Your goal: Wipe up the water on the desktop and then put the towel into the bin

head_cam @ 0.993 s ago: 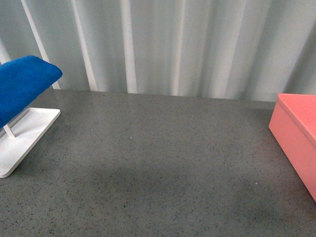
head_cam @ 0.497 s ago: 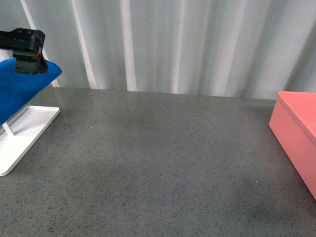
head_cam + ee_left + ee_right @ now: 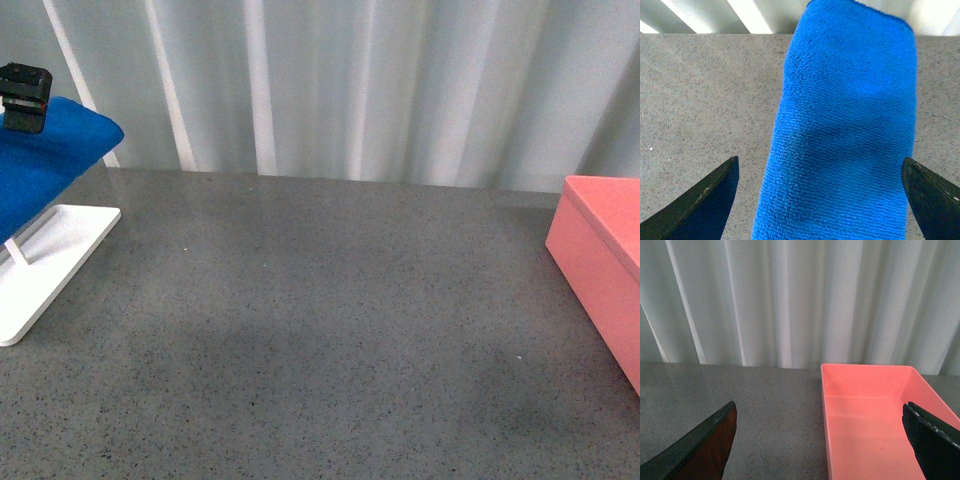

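Left gripper has slid further toward the front view's left edge since half a second back. It sits over the top of the towel; I cannot tell whether it touches. Desktop spreads below both grippers. Bin lies just ahead of and below the right gripper, well apart from the left one. White rack stands under the left gripper with the towel draped over it. Left fingers are spread wide either side of the towel, not clamped. Right fingers are equally wide apart, gripping nothing.
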